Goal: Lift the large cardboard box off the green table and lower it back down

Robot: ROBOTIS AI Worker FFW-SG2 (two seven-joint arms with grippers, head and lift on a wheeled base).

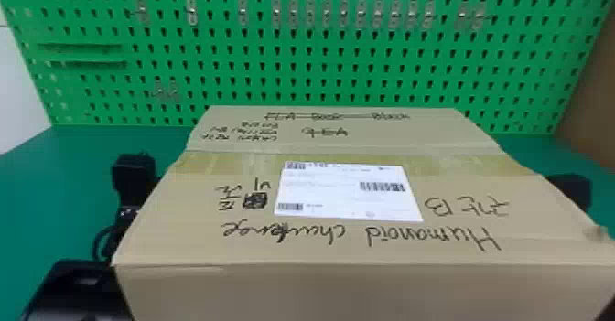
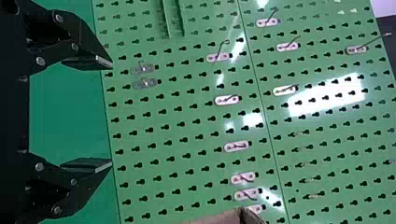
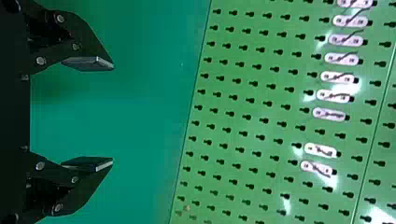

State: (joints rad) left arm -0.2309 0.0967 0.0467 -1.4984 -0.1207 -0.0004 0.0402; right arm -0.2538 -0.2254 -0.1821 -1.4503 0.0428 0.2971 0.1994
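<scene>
Head view: the large cardboard box [image 1: 347, 247] takes up the middle and near part of the work area, with the green surface [image 1: 27, 196] showing as a broad stretch to its left and a narrower patch to its right. Behind the box stands the green pegboard [image 1: 311, 59], carrying small metal hooks [image 1: 192, 11]; the box's far edge overlaps the pegboard's lower part from this angle. The box's near right corner runs up to the view's side edge. Whether its underside touches the surface cannot be told.

Dark parts of the left gripper [image 1: 133, 171] are just beside the box's left side, and part of the right gripper [image 1: 572, 189] shows past its right side. In their wrist views both have their two flat fingers spread wide apart, with nothing between them. The left arm [image 1: 78, 292] lies beside the box's near left corner.

The box is plain tan, its top facing up. A yellowish strip of tape [image 1: 457, 167] crosses the top, overlapped by a white label [image 1: 343, 192], with black handwriting on either side, partly upside down from here. The near side wall is shaded.
</scene>
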